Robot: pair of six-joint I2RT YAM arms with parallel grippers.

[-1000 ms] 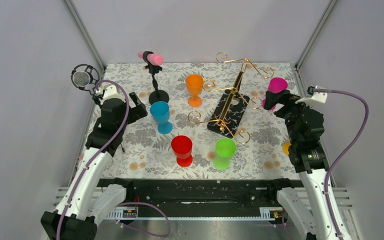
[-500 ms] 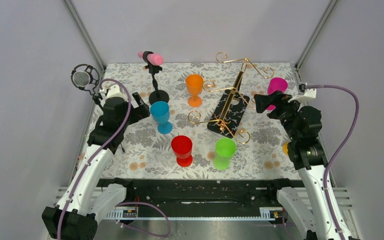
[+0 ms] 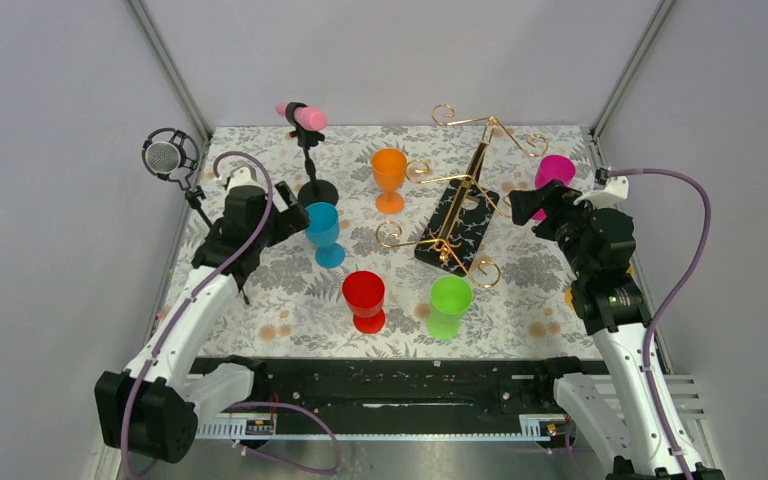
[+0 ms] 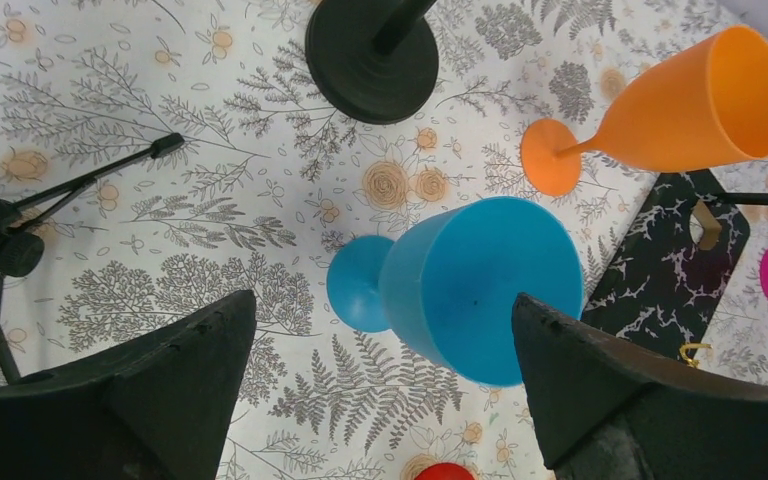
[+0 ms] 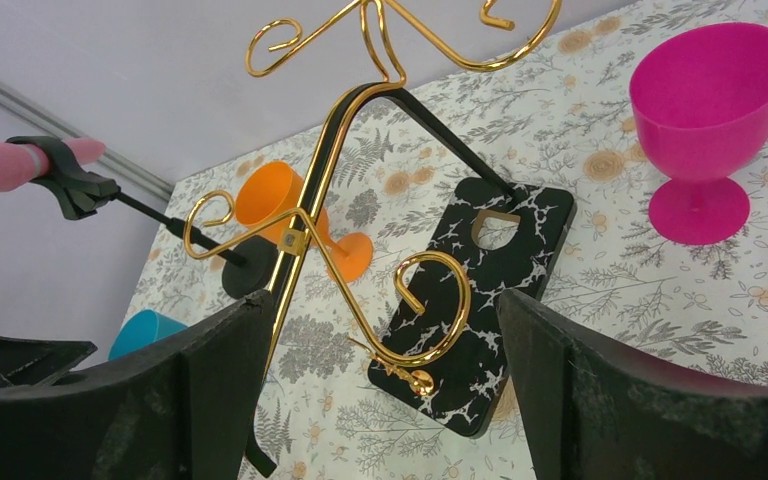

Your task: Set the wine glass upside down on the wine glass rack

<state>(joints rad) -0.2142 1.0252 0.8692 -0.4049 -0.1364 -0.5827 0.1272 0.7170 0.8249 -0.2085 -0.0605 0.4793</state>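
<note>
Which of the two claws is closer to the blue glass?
Left. The left gripper hovers beside the blue wine glass; the right gripper is beyond the wine glass rack.

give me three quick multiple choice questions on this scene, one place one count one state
1. Which wine glass is nearest the left gripper? A) green B) blue C) magenta
2. How many wine glasses stand on the table? A) three B) six C) seven
3. The wine glass rack is: A) bare B) holding one glass C) holding two glasses
Answers: 1 B, it shows between the open fingers in the left wrist view. 2 B, blue, orange, red, green, magenta, yellow. 3 A, nothing hangs on its gold arms.
</note>
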